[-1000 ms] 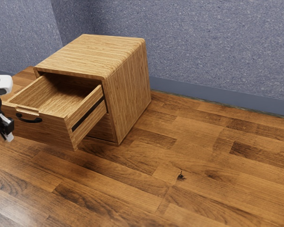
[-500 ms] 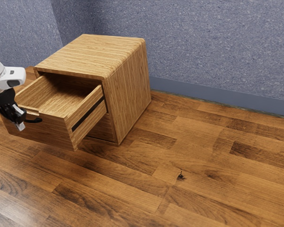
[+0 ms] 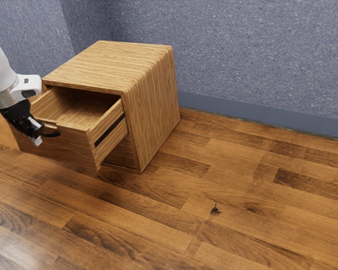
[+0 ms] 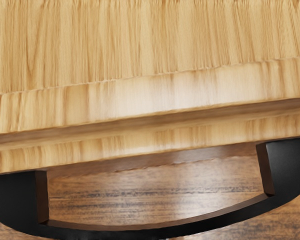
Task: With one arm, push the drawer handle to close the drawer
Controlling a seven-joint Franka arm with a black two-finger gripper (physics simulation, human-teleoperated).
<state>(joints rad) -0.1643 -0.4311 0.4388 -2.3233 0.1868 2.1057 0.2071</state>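
Exterior view: drawer (image 3: 70, 149) has moved in a bit toward the cabinet (image 3: 153, 109) compared with half a second ago; less of its side wall sticks out. Gripper (image 3: 36, 140) has moved along with it, at the drawer front by the handle (image 3: 52, 134), overlapping the handle's end nearer the exterior view's left. Touching looks likely given the drawer motion, exact contact point unclear. Can't tell how far apart the fingers (image 3: 38, 142) are or whether they grip anything. In the wrist view the handle sits right under the hand, just below the drawer's top edge.

For the task: push seems to be working, but it's early, drawer is well out of the cabinet. Next: keep driving straight in, same height. Risk: load looks off-centre, so the drawer could bind or the hand could slip off the handle.
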